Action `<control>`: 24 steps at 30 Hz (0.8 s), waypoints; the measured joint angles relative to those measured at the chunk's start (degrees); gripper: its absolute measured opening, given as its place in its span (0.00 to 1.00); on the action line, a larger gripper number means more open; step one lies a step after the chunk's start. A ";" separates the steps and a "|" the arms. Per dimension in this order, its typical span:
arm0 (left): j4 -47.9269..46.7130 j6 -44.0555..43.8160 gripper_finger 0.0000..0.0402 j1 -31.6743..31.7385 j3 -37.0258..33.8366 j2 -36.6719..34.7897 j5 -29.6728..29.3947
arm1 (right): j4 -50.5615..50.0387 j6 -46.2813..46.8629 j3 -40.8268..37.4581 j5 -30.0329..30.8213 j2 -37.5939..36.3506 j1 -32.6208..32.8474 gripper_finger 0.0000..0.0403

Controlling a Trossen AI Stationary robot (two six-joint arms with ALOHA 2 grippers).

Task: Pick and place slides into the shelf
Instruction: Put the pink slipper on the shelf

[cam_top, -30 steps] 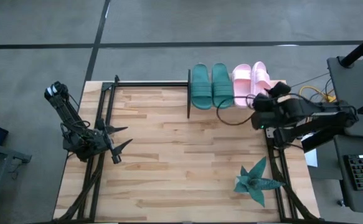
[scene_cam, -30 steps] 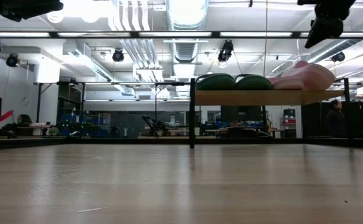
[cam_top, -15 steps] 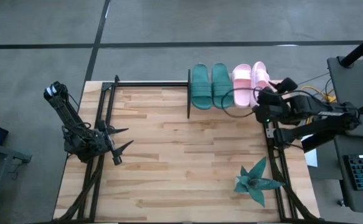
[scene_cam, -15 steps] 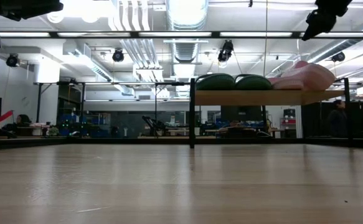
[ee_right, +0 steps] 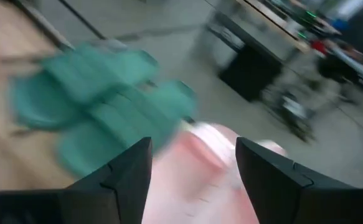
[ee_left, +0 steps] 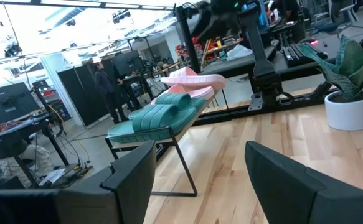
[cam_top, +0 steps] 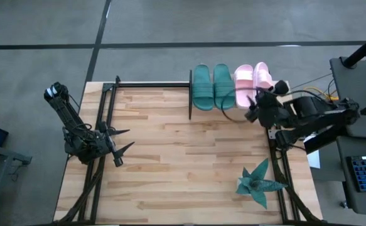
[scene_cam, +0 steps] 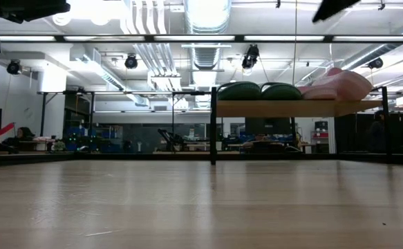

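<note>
The shelf (scene_cam: 291, 108) stands at the table's far edge, right of the middle. Two teal slides (cam_top: 213, 86) lie side by side on its left half. Two pink slides (cam_top: 252, 83) lie on its right half, the rightmost one (scene_cam: 343, 81) tilted and leaning on its neighbour. My right gripper (cam_top: 253, 108) hovers open just in front of the pink slides, above shelf height, with nothing between its fingers (ee_right: 128, 174). My left gripper (cam_top: 127, 137) waits open near the table's left edge, pointing level toward the shelf (ee_left: 169, 115).
A teal spiky plant (cam_top: 258, 182) in a white pot (ee_left: 352, 109) stands near the table's front right corner. Black metal frames run along the table's left (cam_top: 101, 125) and right (cam_top: 277, 163) edges. A dark cable (cam_top: 230, 119) loops from my right arm over the shelf's front edge. Bare wood lies in the middle.
My right gripper has risen, almost leaving the top of the low view, and has rolled and tipped while staying near the shelf's right end. It stays open. The slides have kept their places on the shelf.
</note>
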 joint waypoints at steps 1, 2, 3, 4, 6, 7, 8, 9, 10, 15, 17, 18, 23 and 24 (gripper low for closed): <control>0.00 -0.02 0.57 0.00 0.00 0.00 0.00 | 0.24 0.82 1.15 0.02 0.74 2.69 0.55; 0.00 -0.02 0.57 -0.01 0.00 0.00 0.00 | 0.54 1.73 2.61 0.04 1.59 5.67 0.55; 0.00 -0.04 0.57 -0.02 0.00 0.00 -0.01 | 0.84 2.61 4.04 0.12 2.60 8.90 0.55; 0.00 -0.04 0.57 -0.02 0.00 0.00 0.00 | 1.33 3.37 5.39 0.32 3.91 12.27 0.55; 0.00 -0.39 0.57 -0.01 0.00 0.00 0.00 | 1.80 4.73 8.17 2.12 6.98 19.12 0.55; 0.00 -0.98 0.57 -0.02 0.00 0.00 0.00 | 1.72 5.31 9.59 4.19 8.98 22.87 0.55; 0.01 -1.51 0.57 -0.01 0.00 0.00 -0.01 | 1.43 5.83 11.02 6.35 10.87 26.32 0.55; 0.00 -1.55 0.57 -0.01 0.00 0.00 0.00 | 1.10 6.54 12.44 8.37 12.60 29.59 0.55; 0.00 -1.57 0.57 0.00 0.00 0.05 -0.02 | 1.18 7.59 13.98 9.64 14.09 32.89 0.55; 0.01 -1.58 0.57 -0.02 0.00 0.77 0.00 | 1.20 15.58 19.65 12.66 21.32 45.98 0.55; -0.02 -1.57 0.57 -0.02 0.00 1.20 -0.02 | 1.10 18.61 20.72 14.26 24.03 50.04 0.55; 0.00 -1.58 0.57 -0.02 0.00 1.38 0.00 | 0.97 19.73 21.14 14.56 25.08 51.65 0.55; -0.02 -1.61 0.57 -0.01 0.00 2.31 0.00 | -7.06 26.95 21.46 13.02 30.73 54.37 0.55; -0.02 -1.60 0.57 0.00 0.00 2.42 0.00 | -10.70 30.23 21.41 11.98 31.80 54.24 0.55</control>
